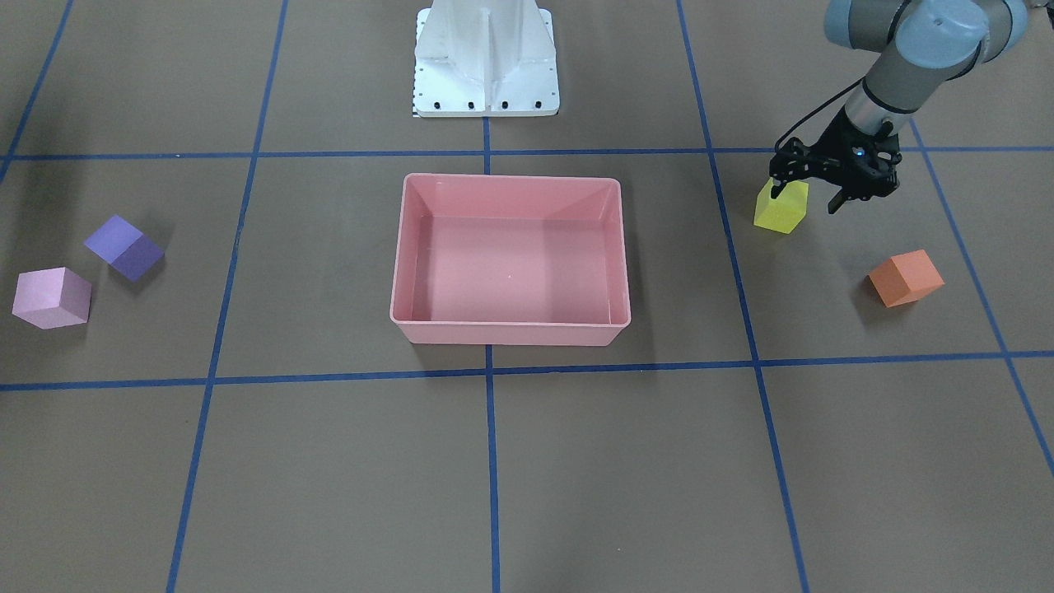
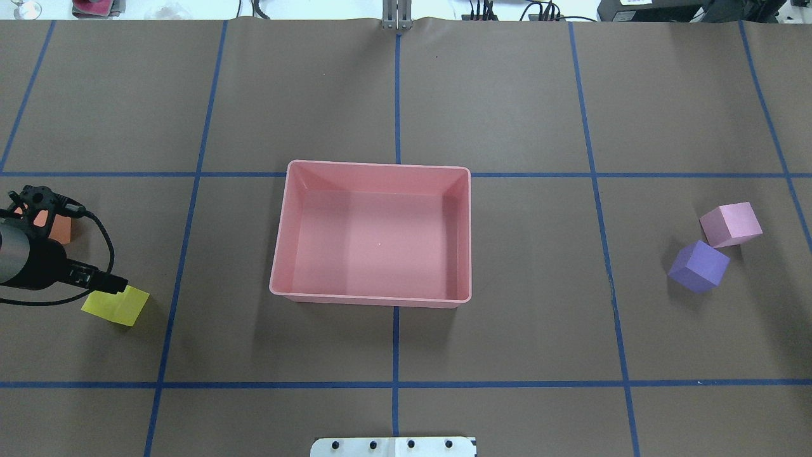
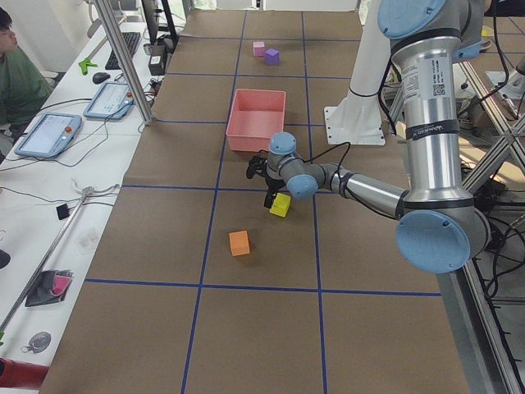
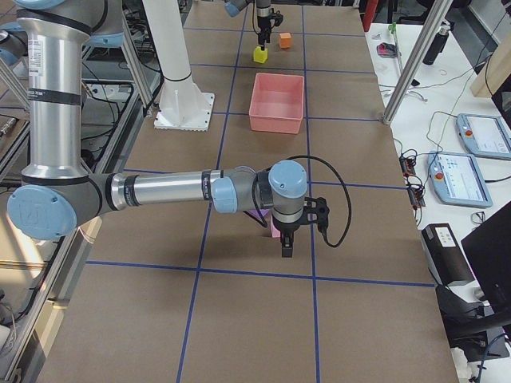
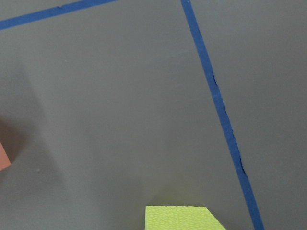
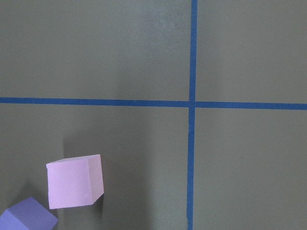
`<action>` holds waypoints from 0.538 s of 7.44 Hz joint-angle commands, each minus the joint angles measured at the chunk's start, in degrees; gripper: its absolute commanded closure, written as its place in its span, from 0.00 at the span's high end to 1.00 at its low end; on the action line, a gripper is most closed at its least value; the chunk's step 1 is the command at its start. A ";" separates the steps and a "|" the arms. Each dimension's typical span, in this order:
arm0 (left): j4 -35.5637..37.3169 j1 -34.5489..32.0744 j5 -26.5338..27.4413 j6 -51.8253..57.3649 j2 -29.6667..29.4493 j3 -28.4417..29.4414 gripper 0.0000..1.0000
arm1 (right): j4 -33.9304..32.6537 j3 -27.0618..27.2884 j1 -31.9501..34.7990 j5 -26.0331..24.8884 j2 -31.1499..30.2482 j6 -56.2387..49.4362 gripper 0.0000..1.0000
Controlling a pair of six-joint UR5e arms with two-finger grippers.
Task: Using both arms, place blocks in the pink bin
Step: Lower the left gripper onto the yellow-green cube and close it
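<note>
Left gripper [image 1: 803,200]: hovering above the yellow-green block [image 1: 781,207], jaws spread wide. One finger is in front of the block's top edge and the other hangs just off its far-left side. It grips nothing.
Yellow-green block: sits on the table [image 1: 576,461], well left of the pink bin [image 1: 510,333]. The left wrist camera catches only its top face at the bottom edge of its view.
Orange block [image 1: 906,278]: near the yellow-green one, farther from the robot and further left, apart from the gripper.
Right gripper [image 4: 286,249]: seen only in the right side view, pointing down over the table. Its jaws are wide open.
Light pink block [image 1: 52,298]: on the table well right of the bin, partly hidden behind the right gripper in the side view.
Purple block [image 1: 125,247]: just beside the light pink one, on its nearer-to-robot side.
Pink bin: at the table's middle, straight out from the white base pedestal [image 1: 486,62]. All four blocks lie outside it.
Blue tape lines [image 1: 492,461]: a grid across the brown table.
</note>
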 commanded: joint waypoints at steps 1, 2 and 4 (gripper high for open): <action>0.09 1.95 0.55 -0.09 0.00 0.47 1.00 | -0.07 -0.35 0.00 0.38 0.00 0.04 1.00; 0.09 3.09 1.42 -0.09 -0.09 0.82 1.00 | -0.07 -0.36 0.00 0.65 0.00 0.04 1.00; 0.17 4.42 1.78 -0.09 -0.53 3.10 1.00 | -0.07 -0.36 0.00 1.61 0.00 0.04 1.00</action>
